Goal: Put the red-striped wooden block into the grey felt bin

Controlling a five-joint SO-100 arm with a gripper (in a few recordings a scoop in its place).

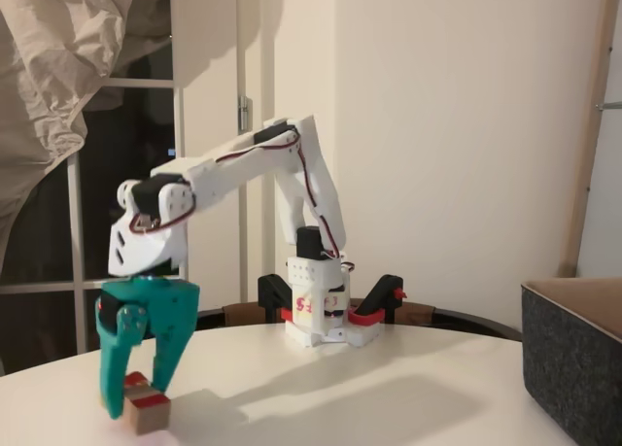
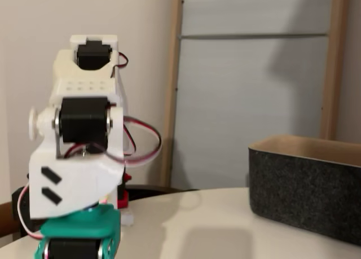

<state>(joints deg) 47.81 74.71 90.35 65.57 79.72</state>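
In a fixed view the red-striped wooden block [image 1: 146,408] lies on the white round table [image 1: 369,397] at the lower left, its red top showing. My teal gripper [image 1: 136,395] points down at a slant over it. One finger stands at the block's left and the other at its right end, and whether they touch it is unclear. The grey felt bin [image 1: 573,368] stands at the right edge of the table, far from the gripper. In the other fixed view the bin [image 2: 304,194] sits at the right, its tan inside rim visible, and the arm's white wrist [image 2: 73,174] is at the left.
The arm's base [image 1: 316,315] is clamped at the back middle of the table with black and red clamps. A wide stretch of bare tabletop lies between the block and the bin. A window and a hanging cloth are behind at the left.
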